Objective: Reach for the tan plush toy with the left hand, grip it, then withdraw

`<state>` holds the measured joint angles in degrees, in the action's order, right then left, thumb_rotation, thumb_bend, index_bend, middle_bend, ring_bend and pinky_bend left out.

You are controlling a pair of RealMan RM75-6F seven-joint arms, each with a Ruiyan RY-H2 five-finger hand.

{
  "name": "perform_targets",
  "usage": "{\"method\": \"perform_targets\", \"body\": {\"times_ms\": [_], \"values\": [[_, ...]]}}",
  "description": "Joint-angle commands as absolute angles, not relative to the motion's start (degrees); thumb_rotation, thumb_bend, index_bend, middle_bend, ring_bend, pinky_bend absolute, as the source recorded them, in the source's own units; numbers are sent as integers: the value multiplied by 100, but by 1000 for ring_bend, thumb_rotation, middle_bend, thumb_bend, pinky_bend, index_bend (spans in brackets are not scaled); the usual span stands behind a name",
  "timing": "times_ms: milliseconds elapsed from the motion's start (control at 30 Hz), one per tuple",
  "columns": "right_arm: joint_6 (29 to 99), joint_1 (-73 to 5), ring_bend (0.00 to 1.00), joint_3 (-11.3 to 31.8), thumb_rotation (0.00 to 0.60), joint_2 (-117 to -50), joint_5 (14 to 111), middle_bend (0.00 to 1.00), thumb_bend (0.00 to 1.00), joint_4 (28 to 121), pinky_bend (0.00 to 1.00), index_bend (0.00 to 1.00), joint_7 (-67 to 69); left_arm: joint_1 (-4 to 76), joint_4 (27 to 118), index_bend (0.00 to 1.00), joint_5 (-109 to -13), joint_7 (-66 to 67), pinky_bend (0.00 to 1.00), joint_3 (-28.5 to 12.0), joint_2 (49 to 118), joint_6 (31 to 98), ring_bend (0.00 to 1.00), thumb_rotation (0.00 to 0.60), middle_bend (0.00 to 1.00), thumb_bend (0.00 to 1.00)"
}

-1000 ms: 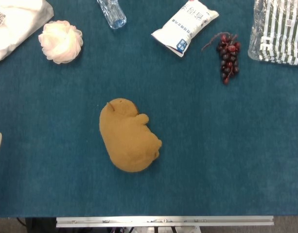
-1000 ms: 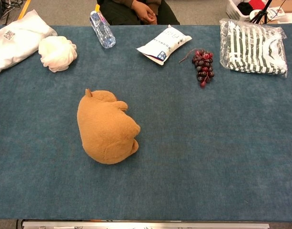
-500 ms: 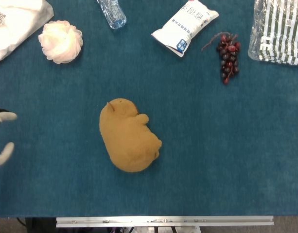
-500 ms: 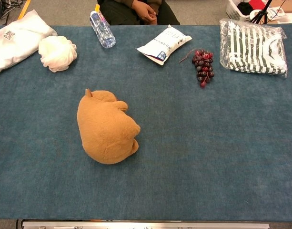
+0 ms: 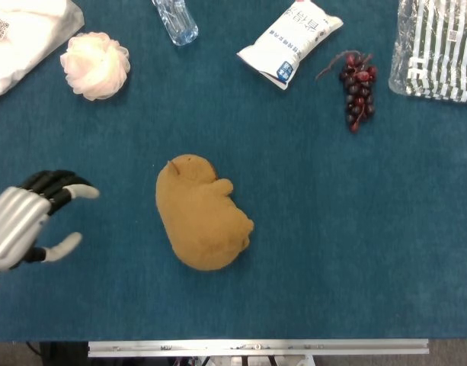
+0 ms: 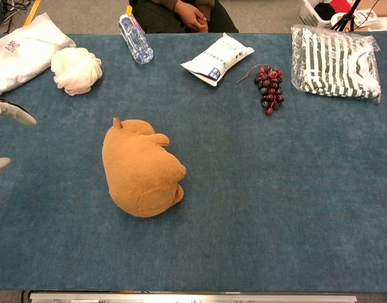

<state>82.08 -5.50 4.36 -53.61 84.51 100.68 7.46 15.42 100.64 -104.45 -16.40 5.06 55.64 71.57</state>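
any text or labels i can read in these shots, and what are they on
No text reads clearly.
White pouch: dark printed characters and a blue mark, too blurred to read.
White bag: a QR code, no legible words.
Bottle: label too small to read.
Striped package: no readable print.
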Motion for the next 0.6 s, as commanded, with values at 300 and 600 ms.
{"method": "perform_targets", "body": {"times_ms": [300, 600], "values": [[8149, -550, 158, 436, 600, -5381, 8366, 349, 209, 10001, 247, 211, 748, 2401, 10222, 170, -10752, -2446, 72, 444, 6048, 6616, 67, 346, 148, 119], [8095, -547, 158, 442, 600, -5358, 8289, 348, 208, 9951, 247, 211, 773, 2974, 9989, 163, -11268, -2816, 61, 511, 6633, 6546, 54, 319, 130, 111]]}}
